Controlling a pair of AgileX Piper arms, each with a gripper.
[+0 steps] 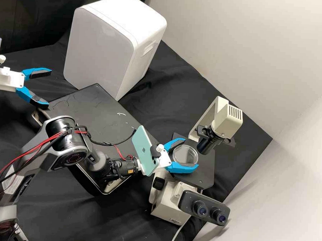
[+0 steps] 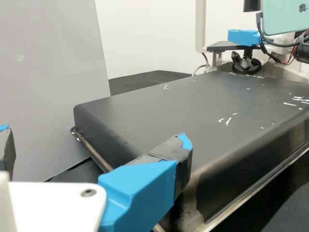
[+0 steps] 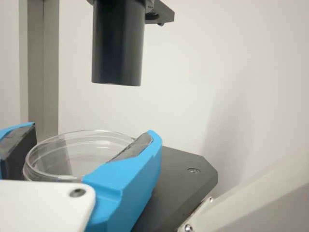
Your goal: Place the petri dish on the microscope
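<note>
Dish (image 1: pixel 185 155) at microscope stage (image 1: pixel 203 175), held by right gripper (image 1: pixel 188 154)
We see its jaws clamped on the dish rim (contact with stage unclear); we'd lower it level, centre it, then let go gently. Left gripper (image 1: pixel 46 86) gapes empty, well apart.

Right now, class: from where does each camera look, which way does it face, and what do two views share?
High view: fixed off the arms, looking forward and down on the black bench; both arms show, left gripper open, right gripper at the cream microscope.
Left wrist view: on the left wrist, facing across the flat black box; its blue fingers show.
Right wrist view: on the right wrist, facing the microscope's black tube; the right gripper holds the clear round petri dish.
Shared: that dish, in high and right wrist views.
</note>
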